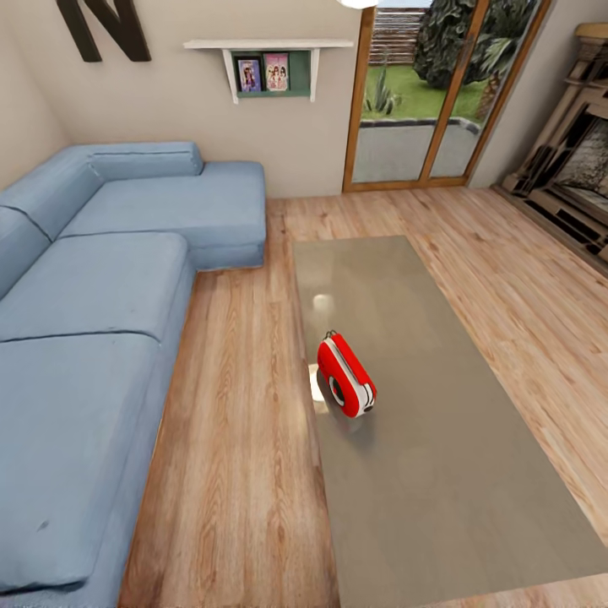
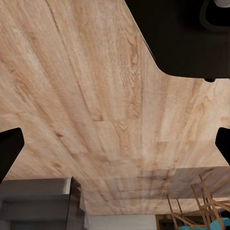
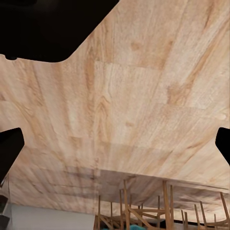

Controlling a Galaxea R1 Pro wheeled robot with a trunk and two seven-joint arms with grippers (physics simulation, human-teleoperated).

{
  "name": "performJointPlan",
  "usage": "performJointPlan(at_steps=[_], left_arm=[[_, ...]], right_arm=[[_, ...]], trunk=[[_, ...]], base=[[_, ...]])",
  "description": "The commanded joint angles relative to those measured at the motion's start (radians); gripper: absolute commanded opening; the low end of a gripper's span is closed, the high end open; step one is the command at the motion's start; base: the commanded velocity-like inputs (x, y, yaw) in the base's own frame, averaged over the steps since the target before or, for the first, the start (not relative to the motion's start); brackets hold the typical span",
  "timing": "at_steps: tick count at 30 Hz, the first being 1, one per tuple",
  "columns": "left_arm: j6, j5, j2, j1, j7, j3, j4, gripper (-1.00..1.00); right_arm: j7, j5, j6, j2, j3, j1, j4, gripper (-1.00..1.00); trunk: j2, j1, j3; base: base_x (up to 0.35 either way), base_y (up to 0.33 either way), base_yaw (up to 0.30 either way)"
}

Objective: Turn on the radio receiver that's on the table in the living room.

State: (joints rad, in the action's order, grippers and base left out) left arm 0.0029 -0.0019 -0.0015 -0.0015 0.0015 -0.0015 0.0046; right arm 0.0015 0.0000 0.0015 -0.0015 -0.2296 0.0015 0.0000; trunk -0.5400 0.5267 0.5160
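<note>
The radio receiver (image 1: 346, 375) stands upright on the desk (image 1: 439, 473), close to the desk's long edge that faces the blue sofa (image 1: 93, 338), and about midway along that edge. Its long axis runs obliquely to the desk's edges, with the round dark dial end turned toward the camera and slightly toward the sofa; the thin handle is on top. From the head view it lies straight ahead and a little to the robot's left of the desk's middle line, so the left arm is probably the better placed of the two (a judgement from the layout, as neither arm reaches into that picture).

Both arms seem to hang low, their wrist cameras looking at the plank floor (image 2: 96, 105). In the left wrist view the left pincer (image 2: 115, 143) has its dark fingertips (image 2: 8, 146) at opposite edges of the picture, spread wide with nothing between them. The right pincer (image 3: 115, 143) looks the same: tips far apart over bare floor (image 3: 134, 96), holding nothing.

The radio is well apart from either pincer, so the next move likely calls for closing in on the desk and raising an arm toward the dial end.
</note>
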Motion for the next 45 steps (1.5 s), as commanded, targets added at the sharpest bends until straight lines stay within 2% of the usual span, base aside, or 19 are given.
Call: performJointPlan(at_steps=[1, 45], left_arm=[[0.0, 0.0, 0.0, 0.0, 0.0, 0.0, 0.0, 1.0], [0.0, 0.0, 0.0, 0.0, 0.0, 0.0, 0.0, 1.0]], right_arm=[[0.0, 0.0, 0.0, 0.0, 0.0, 0.0, 0.0, 1.0], [0.0, 0.0, 0.0, 0.0, 0.0, 0.0, 0.0, 1.0]], trunk=[[0.0, 0.0, 0.002], [0.0, 0.0, 0.073]], base=[[0.0, 0.0, 0.0], [0.0, 0.0, 0.0]])
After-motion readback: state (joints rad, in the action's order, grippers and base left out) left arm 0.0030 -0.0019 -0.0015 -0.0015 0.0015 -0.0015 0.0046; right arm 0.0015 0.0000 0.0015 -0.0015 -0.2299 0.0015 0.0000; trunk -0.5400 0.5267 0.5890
